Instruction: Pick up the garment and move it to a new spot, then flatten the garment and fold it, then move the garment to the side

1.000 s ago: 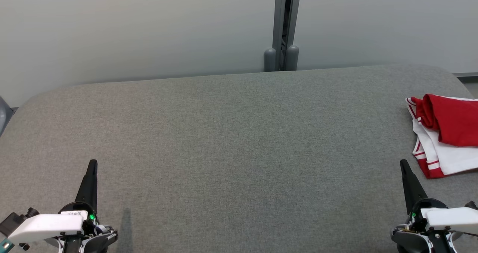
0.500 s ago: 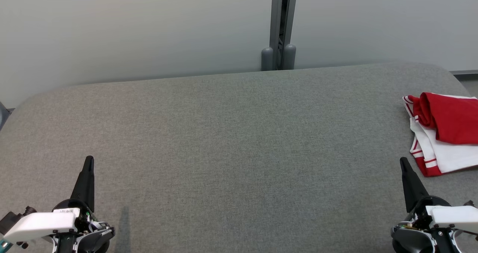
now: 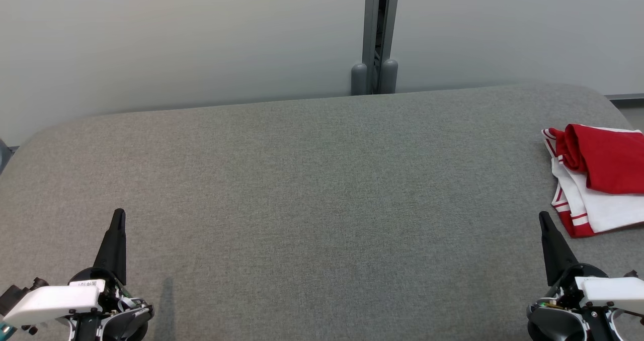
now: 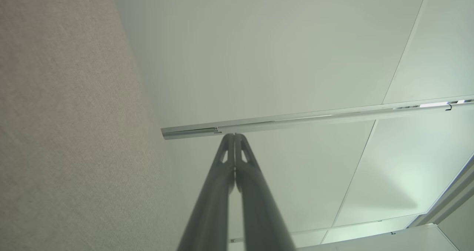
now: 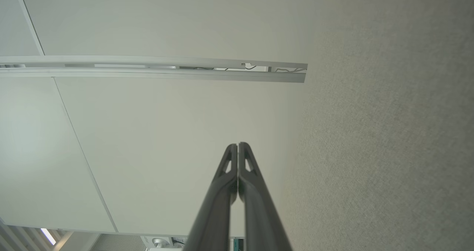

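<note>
Near edge, lower L of head view: left pincer [image 3: 118, 216], fingers pressed together, tip up, nothing pinched, clear of any cloth. Same in L wrist view: both fingers touching at the tips.

Near edge, lower R: right pincer [image 3: 543, 217], likewise pressed together, empty, tip pointing away from robot. Near the garment, not touching it.

Mid: grey fabric-covered surface [image 3: 312, 180], bare across centre betw. the two pincers.

Far R of surface: garment [image 3: 601, 172], red and white w/ striped trim, lying at R margin and partly cut off by frame edge. Red part doubled over white part. Layered but rumpled, edges not squared. Full outline not visible.

Beyond: pale wall panels [image 3: 176, 39]; grey post [image 3: 375, 29] at back edge, approx. centre.

Task status (judgement):
- Garment at side of surface, as last step requires. Layered, not spread flat.
- Fits two stages: (a) loose heap awaiting pick-up; (b) folded item set aside w/ both pincers parked.
- Cannot tell which from these pics.
- Fold, if any: untidy.
- No further move prescribed on this evidence.
</note>
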### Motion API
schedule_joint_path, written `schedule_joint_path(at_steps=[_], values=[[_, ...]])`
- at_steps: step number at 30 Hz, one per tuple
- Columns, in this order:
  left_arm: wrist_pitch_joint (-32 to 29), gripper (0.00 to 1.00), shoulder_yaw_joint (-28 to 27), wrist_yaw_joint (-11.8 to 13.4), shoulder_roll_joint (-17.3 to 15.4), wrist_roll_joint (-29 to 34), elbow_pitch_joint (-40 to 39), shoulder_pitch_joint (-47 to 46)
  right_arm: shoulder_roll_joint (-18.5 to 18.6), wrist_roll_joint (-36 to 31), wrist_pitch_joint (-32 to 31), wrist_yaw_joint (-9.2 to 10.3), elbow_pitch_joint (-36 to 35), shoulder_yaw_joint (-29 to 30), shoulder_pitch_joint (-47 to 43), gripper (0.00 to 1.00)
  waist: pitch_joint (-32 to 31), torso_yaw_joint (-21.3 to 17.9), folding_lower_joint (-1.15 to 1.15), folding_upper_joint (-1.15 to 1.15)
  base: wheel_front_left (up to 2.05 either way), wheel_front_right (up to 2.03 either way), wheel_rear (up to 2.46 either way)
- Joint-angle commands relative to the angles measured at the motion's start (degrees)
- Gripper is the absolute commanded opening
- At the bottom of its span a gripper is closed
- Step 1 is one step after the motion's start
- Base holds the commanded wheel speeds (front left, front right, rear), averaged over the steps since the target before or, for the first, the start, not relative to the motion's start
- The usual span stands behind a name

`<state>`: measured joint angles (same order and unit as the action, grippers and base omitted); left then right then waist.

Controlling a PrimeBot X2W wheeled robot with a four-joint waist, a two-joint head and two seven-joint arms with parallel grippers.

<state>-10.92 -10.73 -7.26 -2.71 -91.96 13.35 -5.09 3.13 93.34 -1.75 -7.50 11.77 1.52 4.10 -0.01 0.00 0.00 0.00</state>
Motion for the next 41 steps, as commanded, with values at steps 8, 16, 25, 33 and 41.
schedule_joint_path(at_steps=[8, 16, 25, 33, 41], values=[[-0.14, 0.00, -0.23, -0.36, -0.31, -0.16, -0.06, -0.78, 0.34, 0.16, -0.25, 0.01, 0.04, 0.25, 0.32, 0.00, 0.00, 0.00, 0.00, 0.00, 0.00, 0.00, 0.00], [-0.14, 0.00, -0.23, -0.36, -0.31, -0.16, -0.06, -0.79, 0.32, 0.13, -0.28, 0.02, 0.04, 0.28, 0.32, 0.00, 0.00, 0.00, 0.00, 0.00, 0.00, 0.00, 0.00], [-0.14, 0.00, -0.23, -0.36, -0.31, -0.16, -0.06, -0.79, 0.29, 0.10, -0.30, 0.02, 0.04, 0.30, 0.32, 0.00, 0.00, 0.00, 0.00, 0.00, 0.00, 0.00, 0.00], [-0.14, 0.00, -0.23, -0.37, -0.31, -0.16, -0.06, -0.79, 0.28, 0.08, -0.32, 0.02, 0.04, 0.32, 0.32, 0.00, 0.00, 0.00, 0.00, 0.00, 0.00, 0.00, 0.00], [-0.13, 0.00, -0.23, -0.37, -0.31, -0.16, -0.06, -0.79, 0.25, 0.05, -0.34, 0.02, 0.04, 0.34, 0.32, 0.00, 0.00, 0.00, 0.00, 0.00, 0.00, 0.00, 0.00]])
